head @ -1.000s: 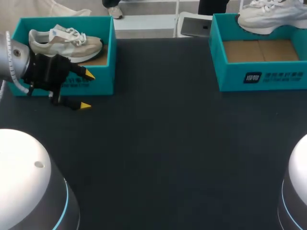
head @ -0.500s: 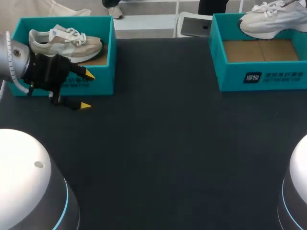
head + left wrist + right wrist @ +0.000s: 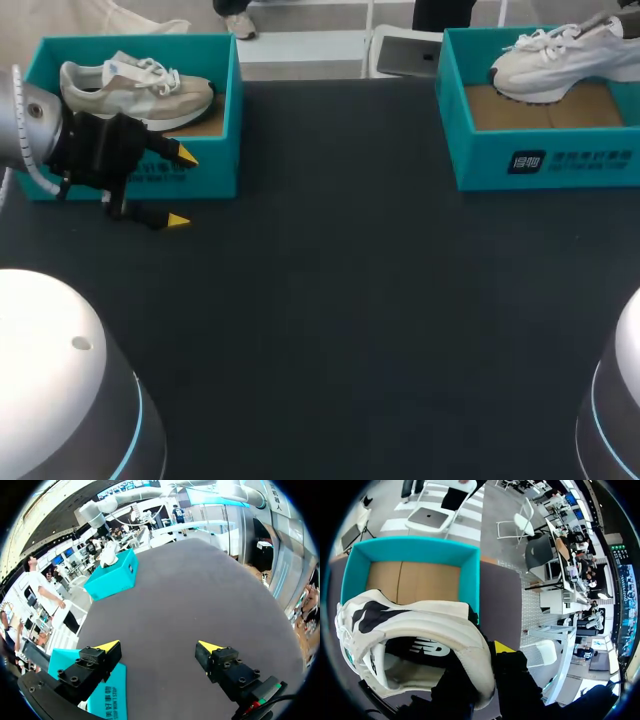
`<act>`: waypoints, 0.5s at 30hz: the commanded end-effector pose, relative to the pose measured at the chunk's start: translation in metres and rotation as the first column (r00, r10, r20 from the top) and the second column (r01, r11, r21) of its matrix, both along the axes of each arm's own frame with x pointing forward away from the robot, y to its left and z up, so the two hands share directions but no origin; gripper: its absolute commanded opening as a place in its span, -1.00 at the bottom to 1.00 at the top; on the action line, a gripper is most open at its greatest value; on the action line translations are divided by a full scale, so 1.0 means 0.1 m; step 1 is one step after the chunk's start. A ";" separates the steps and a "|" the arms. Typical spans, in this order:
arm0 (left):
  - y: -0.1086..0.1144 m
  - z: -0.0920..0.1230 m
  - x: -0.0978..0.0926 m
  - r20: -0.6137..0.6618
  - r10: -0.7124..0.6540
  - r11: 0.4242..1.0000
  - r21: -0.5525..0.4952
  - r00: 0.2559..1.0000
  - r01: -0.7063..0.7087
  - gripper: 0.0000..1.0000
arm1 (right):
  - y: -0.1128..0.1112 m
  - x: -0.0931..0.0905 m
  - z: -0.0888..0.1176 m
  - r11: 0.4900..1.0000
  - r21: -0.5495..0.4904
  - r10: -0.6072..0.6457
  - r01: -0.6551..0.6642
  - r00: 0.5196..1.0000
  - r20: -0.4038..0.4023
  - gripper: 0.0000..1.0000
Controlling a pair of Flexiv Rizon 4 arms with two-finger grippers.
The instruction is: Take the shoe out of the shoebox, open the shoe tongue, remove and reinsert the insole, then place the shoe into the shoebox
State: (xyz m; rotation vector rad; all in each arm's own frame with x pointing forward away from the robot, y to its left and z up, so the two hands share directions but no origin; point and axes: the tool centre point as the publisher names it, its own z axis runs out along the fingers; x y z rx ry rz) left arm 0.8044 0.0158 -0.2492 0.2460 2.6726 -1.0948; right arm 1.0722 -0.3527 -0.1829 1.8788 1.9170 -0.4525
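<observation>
Our dark table | left fingers wide apart, empty, 10 o'clock | right fingers clamp shoe over 1 o'clock shoebox

White shoe with black patches, teal shoebox, dark grey table.

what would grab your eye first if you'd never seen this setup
The white sneaker stands out first: the right gripper is shut on its collar, holding it over the open teal shoebox at the table's far right. Next is the matching shoebox at far left, with a beige and white sneaker lying inside and the left gripper open just in front of it.
</observation>
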 end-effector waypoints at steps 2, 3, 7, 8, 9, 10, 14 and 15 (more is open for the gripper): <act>0.00 0.00 0.00 0.000 0.000 1.000 0.003 1.000 0.000 1.00 | -0.04 -0.03 -0.11 1.000 0.018 -0.003 0.002 0.999 0.051 -1.00; 0.00 0.00 0.00 0.000 0.000 1.000 0.003 1.000 0.000 1.00 | -0.03 -0.03 -0.14 1.000 0.017 0.005 -0.006 0.999 0.054 -1.00; 0.00 0.00 0.00 0.000 0.000 1.000 0.003 1.000 0.000 1.00 | -0.03 -0.02 -0.24 1.000 0.016 0.016 -0.017 0.998 0.057 -1.00; 0.00 0.00 0.00 0.000 0.000 1.000 0.003 1.000 0.000 1.00 | -0.02 -0.02 -0.27 1.000 0.013 0.020 -0.021 0.998 0.054 -1.00; 0.00 0.00 0.00 0.000 0.000 1.000 0.003 1.000 0.000 1.00 | -0.02 -0.02 -0.29 1.000 0.002 0.024 -0.025 0.999 0.046 -1.00; 0.00 0.00 0.00 0.000 0.000 1.000 0.003 1.000 0.000 1.00 | -0.01 -0.01 -0.32 0.999 0.005 0.032 -0.032 0.999 0.042 -1.00; 0.00 0.00 0.00 0.000 0.000 1.000 0.003 1.000 0.000 1.00 | 0.00 -0.02 -0.45 0.999 0.022 0.024 -0.025 0.999 0.036 -1.00; 0.00 0.00 0.00 0.000 0.000 1.000 0.003 1.000 0.000 1.00 | 0.00 -0.02 -0.46 0.999 0.032 0.022 -0.023 0.999 0.032 -1.00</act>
